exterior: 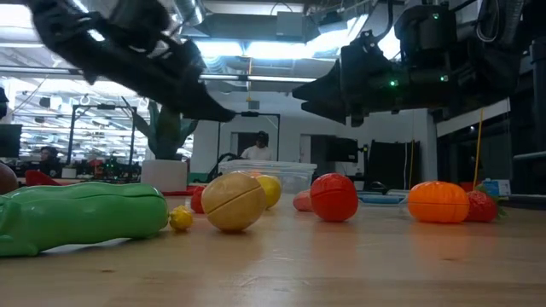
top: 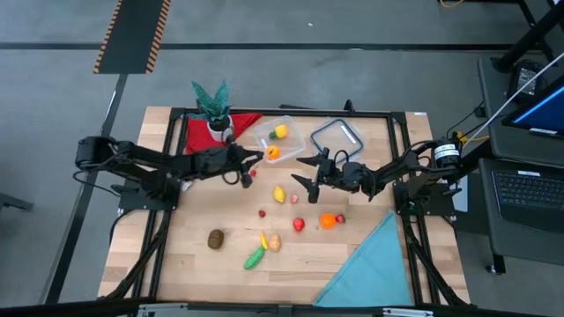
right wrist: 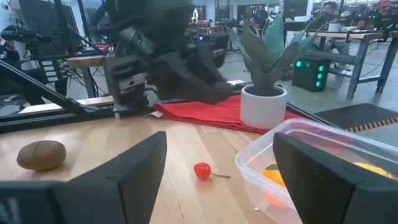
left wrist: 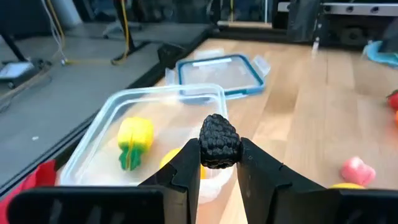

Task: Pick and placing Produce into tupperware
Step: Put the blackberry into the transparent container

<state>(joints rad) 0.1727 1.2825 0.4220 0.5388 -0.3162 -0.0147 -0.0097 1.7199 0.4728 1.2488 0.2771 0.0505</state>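
The tupperware (top: 280,141) stands at the table's far middle, with a yellow piece (left wrist: 134,142) and an orange piece (top: 273,152) of produce inside. My left gripper (top: 254,158) hovers at its left rim, shut on a small dark bumpy berry (left wrist: 219,142). My right gripper (top: 304,173) hangs open just right of the container, nothing between its fingers (right wrist: 217,168). More produce lies on the wood: a lemon (top: 280,195), an orange (top: 328,220), a brown kiwi (top: 216,239), a green piece (top: 254,258) and a cherry (right wrist: 202,170). My left gripper pinches the dark berry by its two sides (left wrist: 205,149) between the ends of its two fingers. The fingers come from the table's left, slanting a little downward. The berry is lifted clear, above the tupperware's near wall (left wrist: 205,180).
The clear lid with a blue rim (top: 337,136) lies right of the tupperware. A potted plant (top: 214,110) stands on a red cloth (top: 238,123) at the far left. A teal cloth (top: 370,264) covers the near right corner. A black frame (top: 291,113) runs along the far edge.
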